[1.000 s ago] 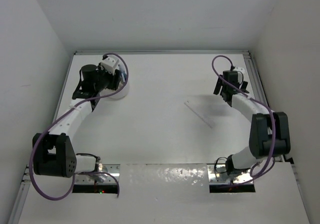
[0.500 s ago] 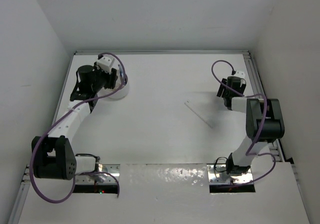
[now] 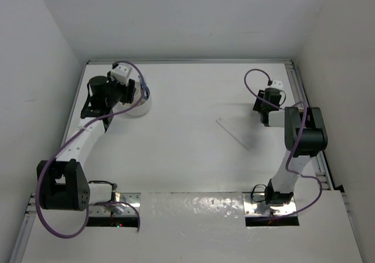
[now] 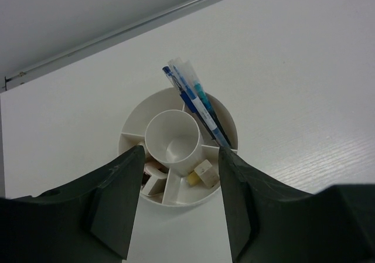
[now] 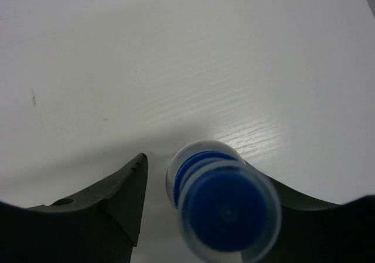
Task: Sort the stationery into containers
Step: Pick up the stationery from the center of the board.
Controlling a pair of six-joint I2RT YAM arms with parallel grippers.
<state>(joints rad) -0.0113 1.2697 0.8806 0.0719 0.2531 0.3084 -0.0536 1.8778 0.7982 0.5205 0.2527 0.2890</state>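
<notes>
Sorted: thin blue pens [image 4: 199, 108], erasers [image 4: 203, 173] in round white tub [image 4: 132, 119]; left fingers [image 4: 117, 198] wide, empty; blue-capped bottle [image 5: 225, 213] between right fingers [image 5: 111, 204], grip unclear; clear ruler [image 3: 233, 133] left.

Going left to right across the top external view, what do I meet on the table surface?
white tub → clear ruler → right gripper
</notes>
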